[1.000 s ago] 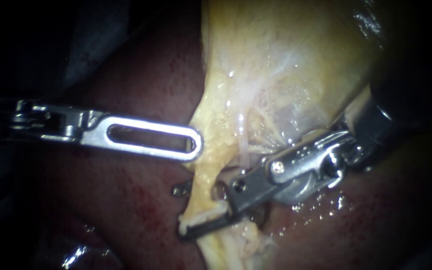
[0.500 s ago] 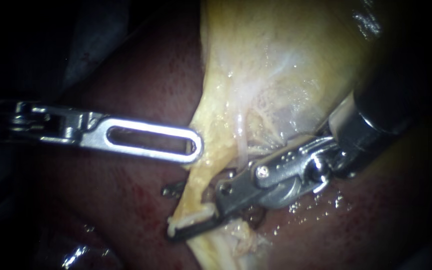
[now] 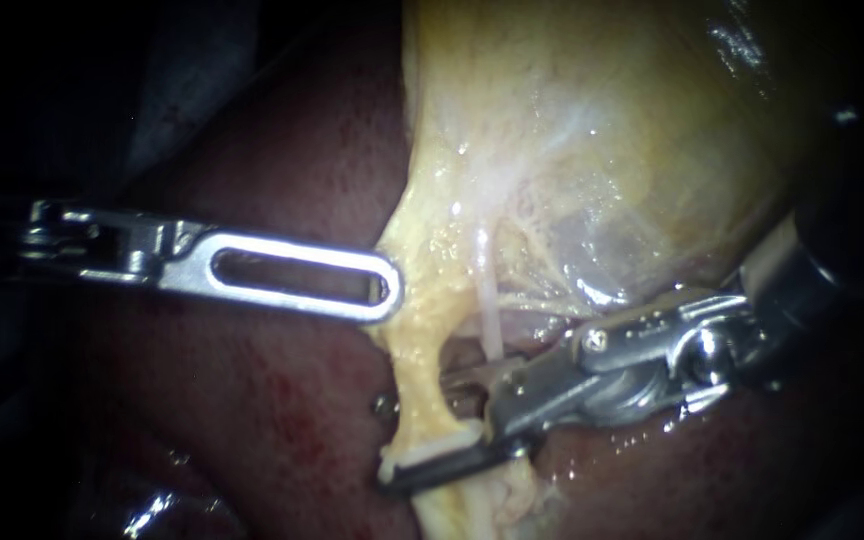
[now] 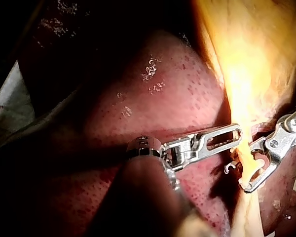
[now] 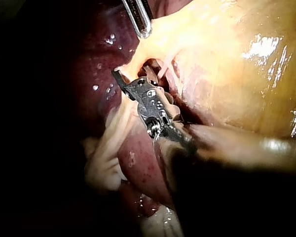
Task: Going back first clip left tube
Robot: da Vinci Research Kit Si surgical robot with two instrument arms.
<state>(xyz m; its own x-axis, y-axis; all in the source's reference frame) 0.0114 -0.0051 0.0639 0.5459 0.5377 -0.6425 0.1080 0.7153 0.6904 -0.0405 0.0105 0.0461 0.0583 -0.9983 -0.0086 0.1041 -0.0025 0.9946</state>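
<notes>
My right instrument (image 3: 430, 462) gripped a white, hook-shaped clip (image 3: 437, 445) across the waxy yellow left tube (image 3: 418, 385), its dark jaws standing apart around it. My left instrument (image 3: 390, 290), slotted steel jaws clenched, pinched the edge of the glistening yellow tissue (image 3: 552, 150) over the mottled dark-red liver (image 3: 252, 400)

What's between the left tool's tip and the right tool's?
A yellow tissue strand runs between left tool and right tool, with the tip of the right tool's other jaw beside it; endoscope view.
</notes>
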